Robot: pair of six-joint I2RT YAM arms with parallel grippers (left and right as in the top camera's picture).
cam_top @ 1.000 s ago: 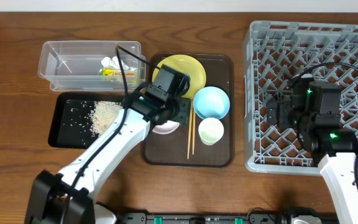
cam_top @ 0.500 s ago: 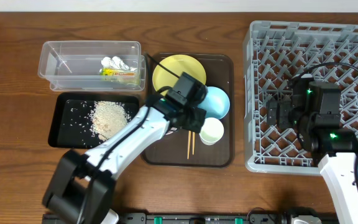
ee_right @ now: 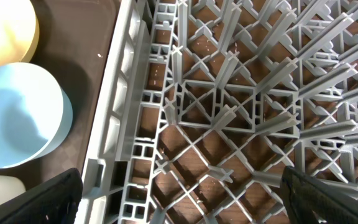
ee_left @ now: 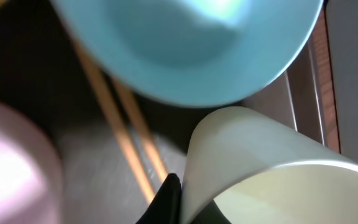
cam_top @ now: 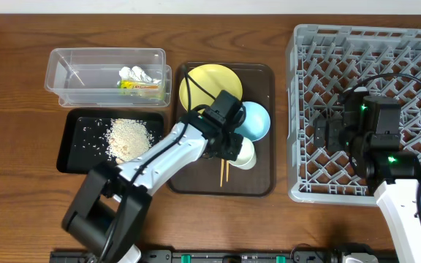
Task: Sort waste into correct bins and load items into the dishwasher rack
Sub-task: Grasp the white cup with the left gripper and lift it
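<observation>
Left jaws: pressed together on the wall of the small pale cup (cam_top: 248, 153), pinching it at the rim; one dark fingertip (ee_left: 169, 196) lies against the cup's outer side.
Right jaws: spread wide and holding nothing, hovering over the left part of the dishwasher rack (cam_top: 386, 58).
Small pale cup: upright on the brown serving tray (cam_top: 258, 183), in its right half, just near of the light blue bowl (cam_top: 253, 119).
Chopsticks (cam_top: 224, 172): lying on the tray just left of the cup, running near to far.
White bowl with pinkish outside (ee_left: 11, 162): left of the chopsticks, blurred in the left wrist view, hidden under the arm from overhead.
Yellow plate (cam_top: 207, 84): at the far left of the tray, its edge beside the blue bowl.
Clear container (cam_top: 71, 73): far left on the surface (cam_top: 20, 183), holding the snack wrapper (cam_top: 137, 86) and the white tissue (cam_top: 136, 73).
Black tray (cam_top: 75, 139): just near of the clear container, holding the beige crumbs (cam_top: 129, 136).
Dishwasher rack: at the right, with no dishes in it.
</observation>
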